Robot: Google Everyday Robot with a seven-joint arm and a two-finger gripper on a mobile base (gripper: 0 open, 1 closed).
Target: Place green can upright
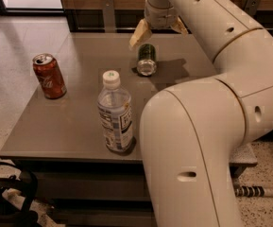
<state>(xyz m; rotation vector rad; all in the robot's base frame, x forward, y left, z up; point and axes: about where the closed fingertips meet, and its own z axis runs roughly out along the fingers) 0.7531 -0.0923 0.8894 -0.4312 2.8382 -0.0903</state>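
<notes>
The green can (146, 59) lies on its side on the grey table (74, 122), near the far middle, its silver end facing me. My gripper (158, 31) hangs just above and behind the can, with its two tan fingers (139, 34) spread wide apart. It holds nothing. The fingers sit above the can without touching it.
A red Coca-Cola can (49, 75) stands upright at the table's left. A clear water bottle (115, 113) with a white cap stands near the front middle. My large white arm (197, 126) covers the table's right side. A dark wall and railing run behind the table.
</notes>
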